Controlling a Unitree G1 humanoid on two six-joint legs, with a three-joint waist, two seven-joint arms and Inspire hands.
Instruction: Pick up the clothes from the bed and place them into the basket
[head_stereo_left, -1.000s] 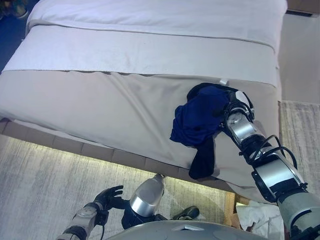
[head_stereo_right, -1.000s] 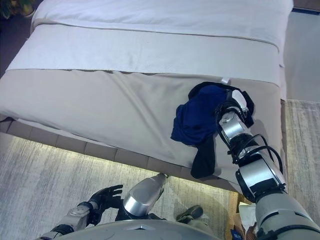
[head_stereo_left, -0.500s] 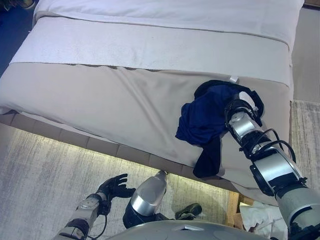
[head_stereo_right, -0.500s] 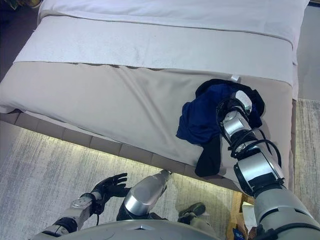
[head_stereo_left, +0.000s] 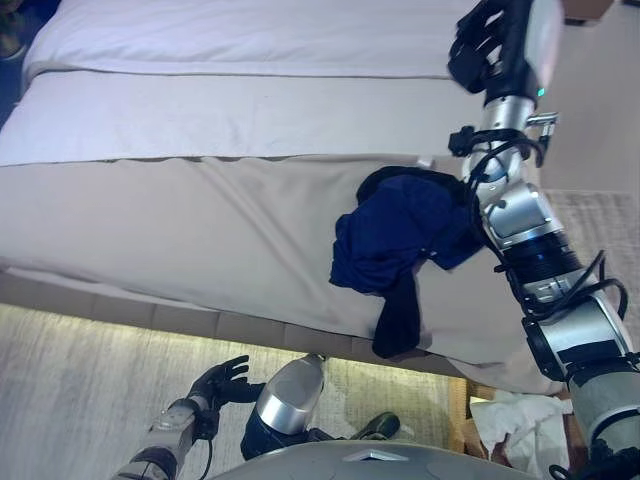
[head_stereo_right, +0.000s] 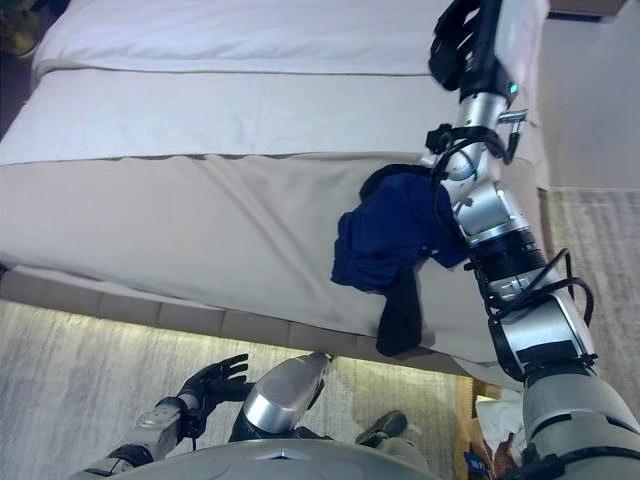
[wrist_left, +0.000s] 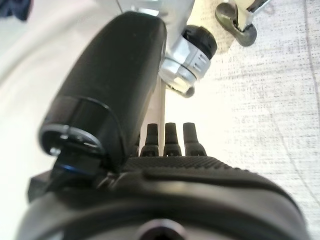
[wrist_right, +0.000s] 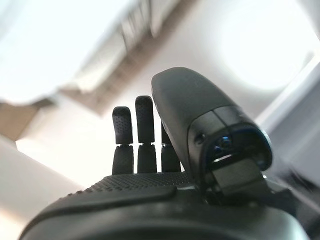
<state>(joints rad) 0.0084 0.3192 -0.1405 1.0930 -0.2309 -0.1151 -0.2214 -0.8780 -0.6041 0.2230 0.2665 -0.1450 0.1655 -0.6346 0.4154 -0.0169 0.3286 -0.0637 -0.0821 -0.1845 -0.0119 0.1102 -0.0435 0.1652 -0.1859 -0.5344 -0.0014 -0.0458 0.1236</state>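
Note:
A heap of navy blue clothes (head_stereo_left: 395, 235) lies on the beige bed cover (head_stereo_left: 200, 220) near the bed's right front, with a black piece (head_stereo_left: 398, 320) hanging over the edge. My right hand (head_stereo_left: 490, 40) is raised high above the bed's far right side, well clear of the clothes; its fingers (wrist_right: 140, 130) are curled and empty. My left hand (head_stereo_left: 222, 380) hangs low over the carpet in front of the bed, open and empty, its fingers (wrist_left: 170, 137) straight. A wicker basket's rim (head_stereo_left: 459, 405) shows at the lower right, holding white cloth (head_stereo_left: 512, 425).
White sheets (head_stereo_left: 260, 45) cover the far half of the bed. A pale patterned carpet (head_stereo_left: 80, 400) lies in front of it. The bed's padded base (head_stereo_left: 150, 318) runs along the front edge.
My right hand has lifted off the blue clothes and swung up high above the bed, empty. The clothes stay on the bed. The camera has shifted a little.

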